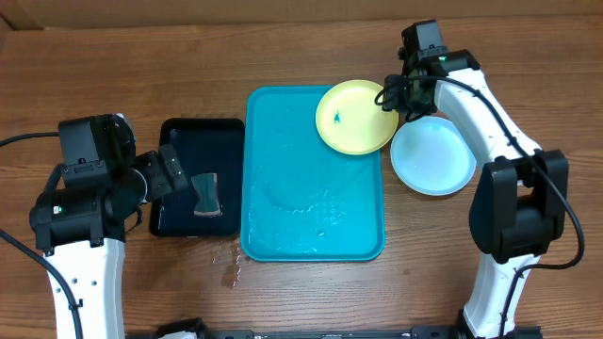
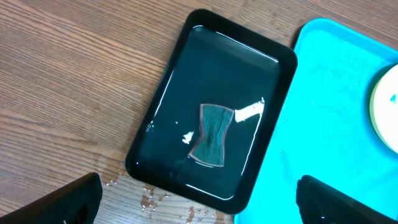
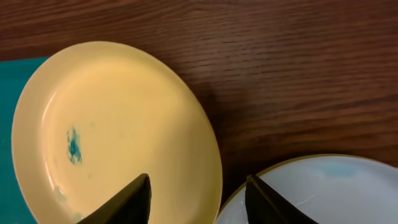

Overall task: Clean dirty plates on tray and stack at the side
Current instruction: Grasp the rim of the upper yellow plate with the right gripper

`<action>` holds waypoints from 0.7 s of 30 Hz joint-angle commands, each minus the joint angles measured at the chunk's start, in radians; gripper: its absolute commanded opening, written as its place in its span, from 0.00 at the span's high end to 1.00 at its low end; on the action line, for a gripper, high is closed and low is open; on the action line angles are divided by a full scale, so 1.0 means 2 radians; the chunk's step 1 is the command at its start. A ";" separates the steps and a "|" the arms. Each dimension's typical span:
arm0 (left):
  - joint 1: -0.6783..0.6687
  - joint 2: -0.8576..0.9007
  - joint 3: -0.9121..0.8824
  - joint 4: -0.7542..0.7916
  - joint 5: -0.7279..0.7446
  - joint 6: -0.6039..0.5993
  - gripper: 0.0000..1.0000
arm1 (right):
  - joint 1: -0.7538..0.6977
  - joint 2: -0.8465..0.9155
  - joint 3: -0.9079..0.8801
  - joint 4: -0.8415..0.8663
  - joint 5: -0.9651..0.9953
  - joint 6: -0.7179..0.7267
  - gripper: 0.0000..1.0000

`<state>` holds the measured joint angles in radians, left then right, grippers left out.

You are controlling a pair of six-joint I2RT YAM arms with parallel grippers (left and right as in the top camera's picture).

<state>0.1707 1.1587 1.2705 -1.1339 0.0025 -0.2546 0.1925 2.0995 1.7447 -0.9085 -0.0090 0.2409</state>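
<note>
The plates in sight are two. A round plastic plate with a yellow-green rim lies at the far right corner of the large turquoise-blue rectangular plastic tray, and its right edge pokes out past the tray's raised rim over the brown wooden table. A small blue smudge sits left of its middle. Just beside it, off the tray and flat on the wood, lies a round plastic plate with a light-blue rim. From overhead the edges of the two plates look nearly touching. I cannot tell if they meet.

The right gripper hangs over the yellow-green plate's right edge. Its claws stand partly apart. One dark finger is above the plate and the other is out beyond the rim, towards the light-blue plate. A clear gap shows between them and they have hold of nothing. Whether either finger touches the plate I cannot tell.

The left gripper is spread as wide as it goes and empty, above a smaller black rectangular tray that sits just left of the turquoise one. A dark green waisted sponge lies in that black tray's wet bottom. Water beads the turquoise tray's floor, and a few water drops dot the table near the gap between the two trays.
</note>
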 commanded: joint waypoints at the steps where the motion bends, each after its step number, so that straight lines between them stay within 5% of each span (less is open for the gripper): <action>1: 0.000 -0.001 0.007 0.000 -0.006 0.008 0.00 | 0.000 -0.002 -0.009 0.008 0.017 0.030 0.51; 8: 0.000 -0.001 0.007 0.000 -0.006 0.008 0.00 | 0.002 -0.001 -0.055 0.046 0.017 0.035 0.53; 13: 0.000 -0.001 0.007 0.000 -0.006 0.008 0.00 | 0.002 -0.001 -0.077 0.063 0.017 0.038 0.70; 21: 0.000 -0.001 0.007 0.000 -0.006 0.008 0.00 | 0.002 -0.001 -0.078 0.057 0.011 0.039 0.81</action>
<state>0.1707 1.1587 1.2705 -1.1343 0.0025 -0.2546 0.1925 2.0995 1.5963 -0.7906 0.0139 0.3180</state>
